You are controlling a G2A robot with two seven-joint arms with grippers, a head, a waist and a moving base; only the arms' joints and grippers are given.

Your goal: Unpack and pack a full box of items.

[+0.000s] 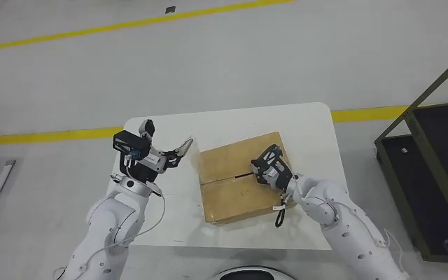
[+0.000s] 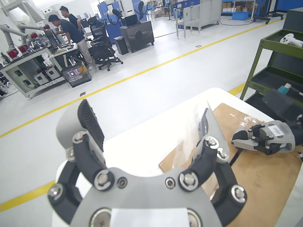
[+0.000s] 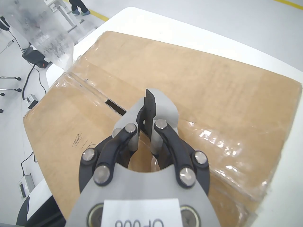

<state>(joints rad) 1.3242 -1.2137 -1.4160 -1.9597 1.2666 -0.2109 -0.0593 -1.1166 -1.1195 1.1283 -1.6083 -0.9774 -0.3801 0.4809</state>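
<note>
A closed cardboard box (image 1: 231, 178) lies in the middle of the white table (image 1: 301, 119), with clear tape along its centre seam. My right gripper (image 1: 264, 162) is shut and rests on the box top (image 3: 213, 83) at the seam, just short of a dark slit (image 3: 116, 108) where the flaps part. My left gripper (image 1: 168, 138) is open and hovers beside the box's left end. A strip of clear tape (image 3: 40, 24) rises from that end of the box; the tape (image 2: 201, 116) clings to one finger. The right gripper (image 2: 233, 140) is seen lying on the box (image 2: 260, 173).
A green metal cart (image 1: 420, 175) stands off the table's right side, and its shelves (image 2: 272, 72) hold small items. Bare table surface lies behind the box and to its left. Yellow floor lines run past the table.
</note>
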